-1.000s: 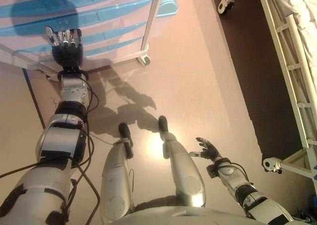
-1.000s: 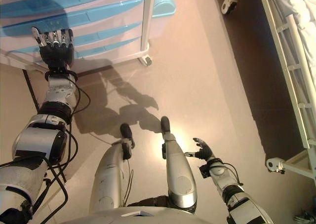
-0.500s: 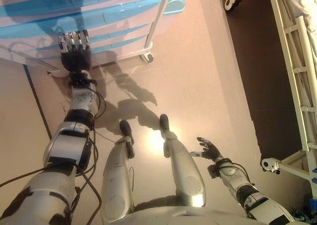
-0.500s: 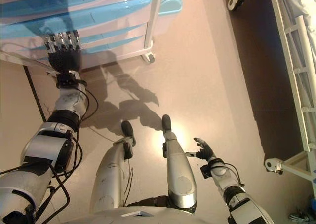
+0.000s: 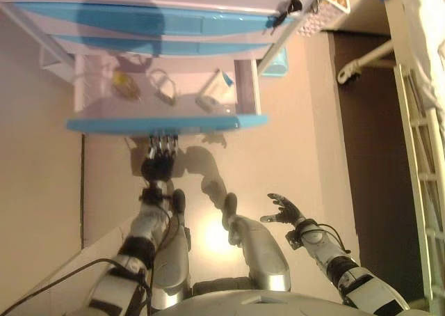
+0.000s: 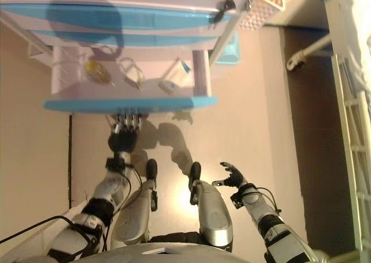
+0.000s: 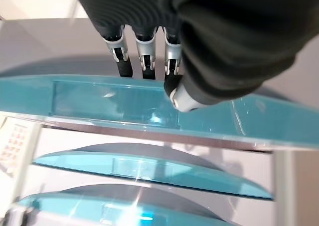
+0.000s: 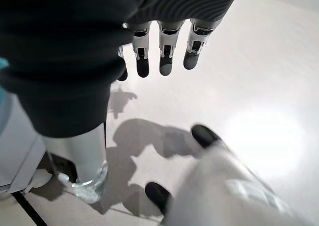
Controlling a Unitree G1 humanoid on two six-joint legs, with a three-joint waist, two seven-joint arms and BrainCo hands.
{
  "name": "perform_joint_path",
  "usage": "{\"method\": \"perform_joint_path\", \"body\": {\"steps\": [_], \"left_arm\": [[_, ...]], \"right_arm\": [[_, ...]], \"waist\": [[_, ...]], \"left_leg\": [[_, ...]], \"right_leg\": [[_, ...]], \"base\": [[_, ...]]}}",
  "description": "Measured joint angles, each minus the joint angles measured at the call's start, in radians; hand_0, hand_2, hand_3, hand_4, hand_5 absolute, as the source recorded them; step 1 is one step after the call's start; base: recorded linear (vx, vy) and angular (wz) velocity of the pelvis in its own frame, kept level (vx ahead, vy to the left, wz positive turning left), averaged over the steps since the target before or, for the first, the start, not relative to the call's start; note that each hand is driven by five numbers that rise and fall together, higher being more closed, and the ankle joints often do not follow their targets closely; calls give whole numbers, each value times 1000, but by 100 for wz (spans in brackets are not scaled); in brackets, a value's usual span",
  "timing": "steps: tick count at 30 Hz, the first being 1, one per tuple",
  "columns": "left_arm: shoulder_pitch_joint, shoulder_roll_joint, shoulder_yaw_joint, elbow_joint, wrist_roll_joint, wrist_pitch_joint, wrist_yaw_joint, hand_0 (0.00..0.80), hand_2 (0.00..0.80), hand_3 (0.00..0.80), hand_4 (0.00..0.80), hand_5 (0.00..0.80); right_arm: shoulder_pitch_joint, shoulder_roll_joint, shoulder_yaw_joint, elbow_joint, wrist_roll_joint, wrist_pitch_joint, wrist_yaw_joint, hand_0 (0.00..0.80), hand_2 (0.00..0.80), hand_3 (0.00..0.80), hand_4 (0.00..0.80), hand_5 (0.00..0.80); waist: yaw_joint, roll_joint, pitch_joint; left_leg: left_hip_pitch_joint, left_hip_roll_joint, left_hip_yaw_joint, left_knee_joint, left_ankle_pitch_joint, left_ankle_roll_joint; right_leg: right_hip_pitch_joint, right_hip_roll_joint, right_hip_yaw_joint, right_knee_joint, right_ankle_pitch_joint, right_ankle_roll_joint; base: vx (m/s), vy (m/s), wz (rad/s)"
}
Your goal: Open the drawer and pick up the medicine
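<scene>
A drawer with a blue front (image 5: 167,124) stands pulled out of the white cabinet (image 5: 174,24). Inside lie a white and blue box (image 5: 217,90), a clear looped item (image 5: 162,86) and a yellow item (image 5: 124,83). My left hand (image 5: 158,164) is at the middle of the drawer's front. In the left wrist view its fingers (image 7: 144,56) hook over the blue front (image 7: 99,101) and the thumb presses on its face. My right hand (image 5: 284,210) hangs low at the right, fingers relaxed and empty, far from the drawer.
Two shut blue drawers (image 5: 139,46) sit behind the open one. A white bed frame (image 5: 417,128) runs down the right side. A mesh basket (image 5: 323,8) with a yellow thing hangs at the cabinet's right corner, and a blue bin (image 5: 278,60) stands beside it.
The drawer has come out and now shows its contents. My left hand has drawn back towards me with the drawer's front. The camera has shifted a lot. The right hand has also moved.
</scene>
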Motion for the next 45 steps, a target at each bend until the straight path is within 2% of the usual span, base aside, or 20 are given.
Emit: {"method": "perform_joint_path", "body": {"steps": [2,4,7,10,12,16,20,21,22,26,28,29,31,35,37,40,41,42,43,45], "left_arm": [[77,-1,27,28,51,70,-50,800,800,800,800,800],[117,-1,89,107,104,163,-92,800,800,800,800,800],[145,-9,154,226,168,240,-111,800,800,800,800,800],[207,-48,233,344,252,273,-106,800,800,800,800,800],[209,-68,256,376,314,278,-73,800,800,800,800,800],[190,-71,327,404,402,278,-17,800,800,800,800,800],[190,-53,329,408,472,249,35,797,797,797,797,797],[190,-49,329,409,508,231,48,317,317,317,317,317],[190,-43,328,418,557,199,74,0,0,0,0,0],[201,7,302,532,784,69,298,0,0,0,0,0],[218,30,259,538,918,5,425,0,0,0,0,0],[231,36,247,539,979,-20,475,0,0,0,0,0],[236,51,203,539,1112,-51,574,0,0,0,0,0],[237,116,92,538,1392,-78,712,0,0,0,0,0],[235,138,57,536,1469,-77,740,0,0,0,0,0],[242,145,37,535,1525,-70,747,0,0,0,0,0],[248,145,34,532,1537,-64,746,0,0,0,0,0],[259,144,34,524,1537,-52,746,0,0,0,0,0],[260,144,35,523,1538,-47,746,0,0,0,0,0],[263,136,36,519,1537,-44,745,0,0,0,0,0]], "right_arm": [[-21,-5,-23,5,-24,10,3,0,0,0,0,0],[-16,-12,-49,5,-29,10,14,0,0,0,0,0],[-2,-49,-87,35,-34,13,29,0,0,0,0,0],[13,-61,-116,92,-36,13,40,0,0,0,0,0],[33,-68,-125,126,-38,12,45,0,0,0,0,0],[52,-68,-148,138,-63,9,56,0,0,0,0,0],[91,-71,-167,163,-84,10,51,0,0,0,0,0],[97,-71,-167,168,-96,13,46,0,0,0,0,0],[102,-71,-169,174,-115,17,32,0,0,0,0,0],[125,-71,-186,213,-170,68,-47,0,0,0,0,0],[142,-72,-200,216,-171,109,-103,0,0,0,0,0],[147,-73,-211,219,-171,127,-128,0,0,0,0,0],[161,-73,-245,234,-167,154,-183,0,0,0,0,0],[178,-94,-339,232,-123,190,-312,0,0,0,0,0],[175,-148,-394,208,-90,188,-371,0,0,0,0,0],[180,-252,-460,24,-79,167,-484,0,0,0,0,0],[184,-283,-461,-78,-86,168,-523,0,0,0,0,0],[190,-311,-458,-233,-106,174,-551,0,0,0,0,0],[186,-331,-456,-319,-132,151,-573,0,0,0,0,0],[182,-363,-457,-500,-201,149,-579,0,0,0,0,0]], "waist": [[31,25,-1],[58,48,-6],[101,118,-55],[113,179,-145],[112,208,-185],[111,208,-223],[110,210,-257],[108,210,-260],[106,212,-267],[94,214,-289],[90,213,-299],[90,213,-307],[82,209,-318],[61,164,-353],[47,148,-367],[9,142,-373],[4,143,-372],[-16,144,-373],[-23,146,-371],[-34,150,-369]], "left_leg": [[4,16,-23,-20,24,-33],[25,32,-31,-26,40,-58],[26,56,-31,-39,46,-54],[19,62,-45,-39,51,-58],[20,60,-49,-39,59,-61],[17,62,-50,-39,82,-94],[18,61,-49,-39,85,-97],[20,60,-48,-39,85,-97],[20,59,-48,-39,85,-97],[36,56,-43,-41,84,-97],[53,59,-31,-59,82,-95],[59,61,-23,-62,76,-85],[73,63,-17,-72,62,-57],[95,56,21,-75,47,-41],[104,53,43,-82,43,-35],[112,44,65,-96,46,-21],[123,43,84,-109,48,-17],[126,40,85,-116,50,-15],[128,39,86,-123,52,-12],[129,35,94,-134,55,-7]], "right_leg": [[24,22,-31,-30,12,-14],[69,43,-60,-48,5,-26],[84,69,-94,-52,-11,-46],[88,79,-113,-53,-16,-56],[102,81,-134,-57,-20,-61],[104,83,-147,-57,-29,-69],[107,82,-150,-56,-33,-73],[109,82,-149,-56,-34,-73],[109,81,-149,-56,-34,-72],[120,77,-147,-60,-37,-70],[122,77,-138,-56,-38,-70],[119,78,-129,-52,-39,-68],[119,79,-118,-43,-41,-64],[116,72,-60,-32,-43,-57],[111,68,-36,-31,-38,-49],[101,64,2,-39,-24,-36],[100,63,17,-43,-19,-32],[102,62,27,-58,-9,-29],[102,62,35,-69,0,-27],[108,61,43,-93,18,-23]], "base": [[-19,-95,43],[-15,-64,54],[15,-60,39],[55,-16,19],[47,27,29],[47,58,11],[62,58,3],[80,38,0],[85,33,0],[109,43,-1],[118,45,-12],[111,25,-19],[100,17,-16],[71,13,-30],[41,60,-32],[6,108,-33],[-21,128,-34],[-18,132,-36],[-11,117,-24],[-15,101,-13]]}}
